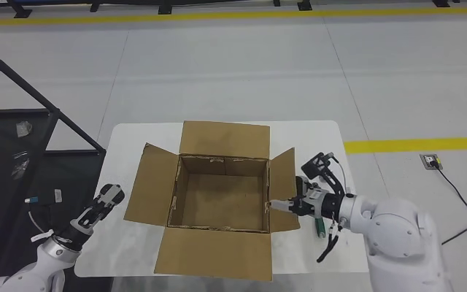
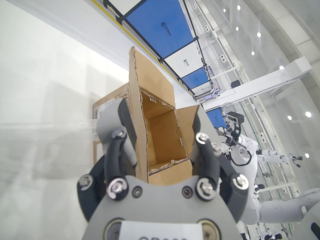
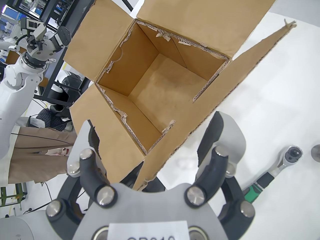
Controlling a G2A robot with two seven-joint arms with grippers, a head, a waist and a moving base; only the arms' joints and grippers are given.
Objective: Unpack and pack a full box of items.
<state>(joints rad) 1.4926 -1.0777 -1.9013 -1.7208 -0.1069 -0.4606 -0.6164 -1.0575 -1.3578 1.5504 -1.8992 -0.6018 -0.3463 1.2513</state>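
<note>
closest in, the left gripper (image 1: 112, 195) hangs over the near left corner of the table (image 1: 306, 139). its claw is released, fingers spread, and it sits just short of the left flap (image 1: 149, 186) without touching it. on the other side the right gripper (image 3: 153, 123) is released too. the edge of the right flap (image 1: 284, 171) runs between its spread fingers; whether they touch it i cannot tell. a ratchet (image 3: 291, 154) with a green handle lies on the table just beside that arm, outside the box (image 1: 222, 166). the box stands in the middle of the table, all flaps folded outward, its brown bottom in view. past the far flap (image 1: 225, 137) the grey floor (image 1: 219, 73) carries a yellow line (image 1: 219, 14).
</note>
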